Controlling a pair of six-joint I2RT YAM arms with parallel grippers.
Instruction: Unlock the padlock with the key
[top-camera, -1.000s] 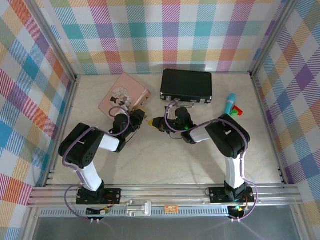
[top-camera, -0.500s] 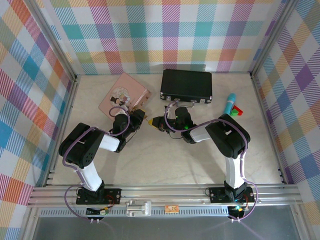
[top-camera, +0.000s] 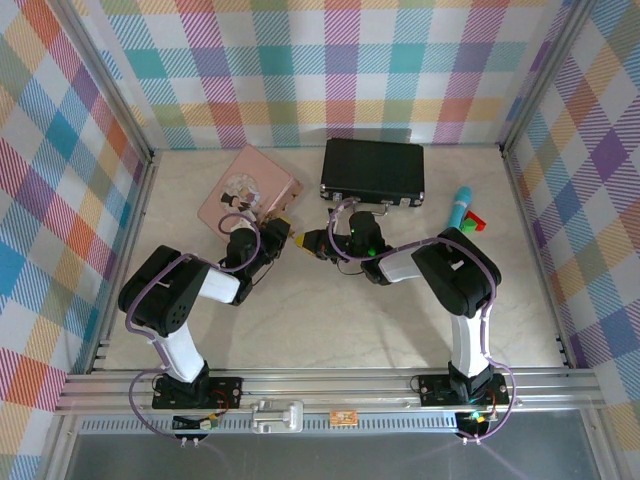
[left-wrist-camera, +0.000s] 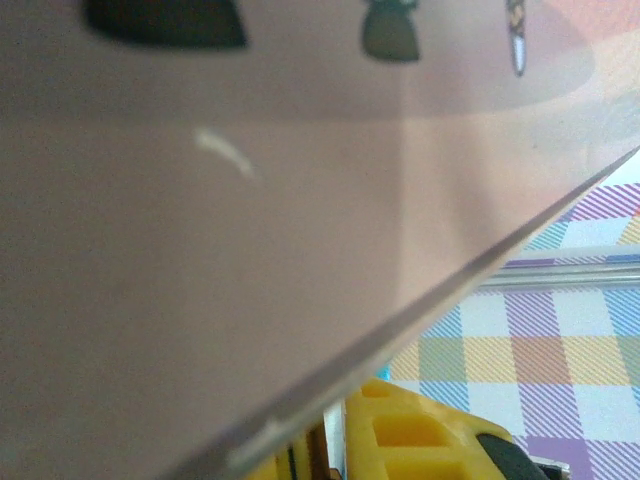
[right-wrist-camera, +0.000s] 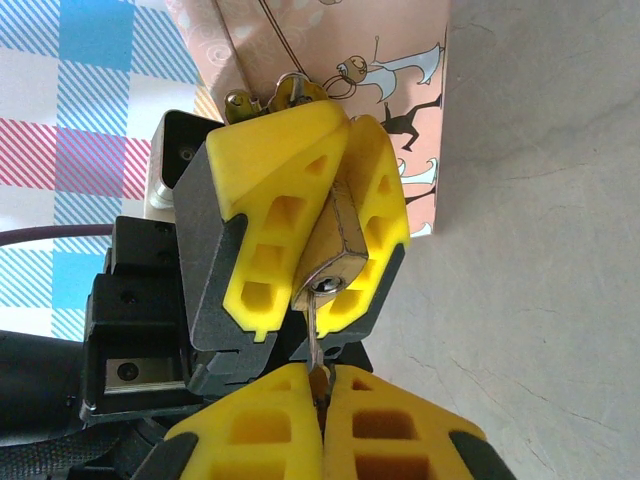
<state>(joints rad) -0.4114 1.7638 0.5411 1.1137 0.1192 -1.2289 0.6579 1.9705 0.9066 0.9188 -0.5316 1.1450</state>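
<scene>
1. Pinching the key between the pressed-together fingers of the right gripper, tip at the keyhole.
2. Clamping the padlock in the left gripper, just beside the pink tin.
3. Not yet inserted; still to turn and free the shackle.
4. Farther out, tin and black case both shut, contents hidden.
</scene>
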